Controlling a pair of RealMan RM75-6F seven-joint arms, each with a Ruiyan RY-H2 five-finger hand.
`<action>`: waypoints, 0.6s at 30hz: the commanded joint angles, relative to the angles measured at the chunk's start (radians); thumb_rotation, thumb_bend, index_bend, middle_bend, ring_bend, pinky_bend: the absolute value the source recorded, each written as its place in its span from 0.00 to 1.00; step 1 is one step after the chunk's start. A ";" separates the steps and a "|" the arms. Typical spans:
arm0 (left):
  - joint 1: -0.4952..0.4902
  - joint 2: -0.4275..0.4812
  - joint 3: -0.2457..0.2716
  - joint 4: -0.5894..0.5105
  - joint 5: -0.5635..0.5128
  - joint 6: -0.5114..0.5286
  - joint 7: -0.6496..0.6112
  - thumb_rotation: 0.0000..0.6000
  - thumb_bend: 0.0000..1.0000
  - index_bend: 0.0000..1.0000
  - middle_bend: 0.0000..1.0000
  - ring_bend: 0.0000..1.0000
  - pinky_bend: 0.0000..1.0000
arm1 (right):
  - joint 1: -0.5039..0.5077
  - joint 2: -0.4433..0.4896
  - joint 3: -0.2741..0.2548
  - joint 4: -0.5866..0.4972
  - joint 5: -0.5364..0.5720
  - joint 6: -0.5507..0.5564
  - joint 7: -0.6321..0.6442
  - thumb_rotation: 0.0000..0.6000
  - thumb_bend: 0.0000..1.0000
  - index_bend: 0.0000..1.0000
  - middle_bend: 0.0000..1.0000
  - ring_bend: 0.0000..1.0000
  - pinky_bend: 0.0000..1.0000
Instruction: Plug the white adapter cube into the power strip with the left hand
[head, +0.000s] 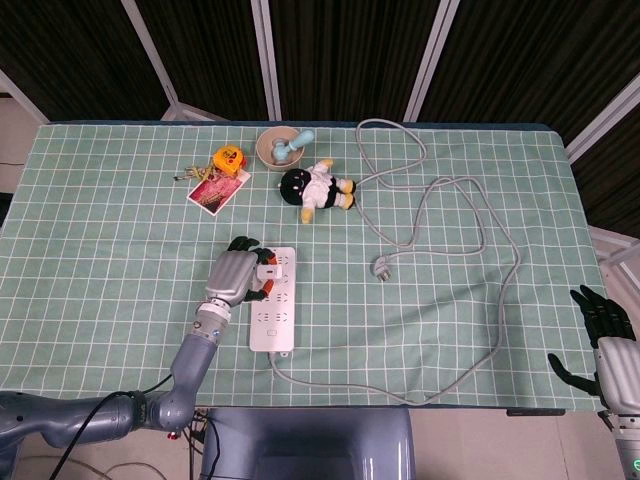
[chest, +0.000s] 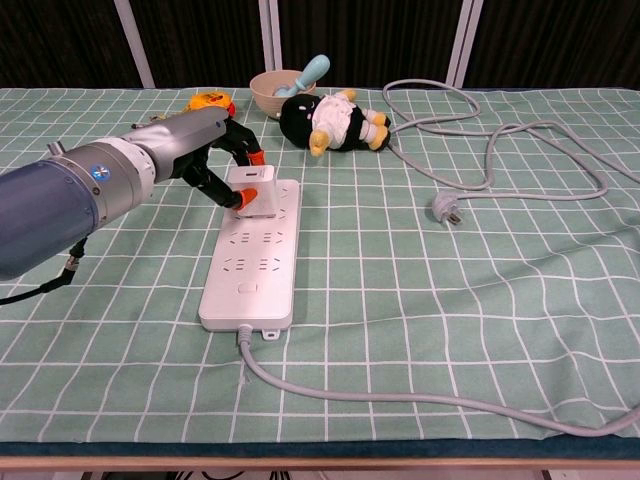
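Fingers (chest: 240, 197) of the left hand (head: 233, 274) pinch the white adapter cube (chest: 254, 190), which sits tilted on the far end of the power strip (chest: 250, 262); whether its prongs are seated, I can't tell. Strip's own cable (chest: 400, 398) exits the near end, away from the fingers, across the worktop (chest: 420, 300). Right hand (head: 605, 330) hangs off the worktop's right edge, fingers spread, holding nothing.
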 joint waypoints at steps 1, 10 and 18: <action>0.004 -0.004 0.002 0.011 0.002 -0.004 -0.012 1.00 0.48 0.61 0.60 0.16 0.11 | 0.000 0.000 0.000 0.000 0.000 0.000 0.000 1.00 0.35 0.04 0.00 0.00 0.00; 0.019 -0.024 0.007 0.058 0.027 -0.023 -0.077 1.00 0.48 0.61 0.60 0.16 0.11 | 0.000 -0.001 0.001 0.001 0.001 0.000 -0.002 1.00 0.35 0.04 0.00 0.00 0.00; 0.022 -0.033 0.008 0.085 0.037 -0.041 -0.101 1.00 0.48 0.61 0.60 0.16 0.11 | -0.001 -0.003 0.001 0.002 0.001 0.001 -0.004 1.00 0.35 0.04 0.00 0.00 0.00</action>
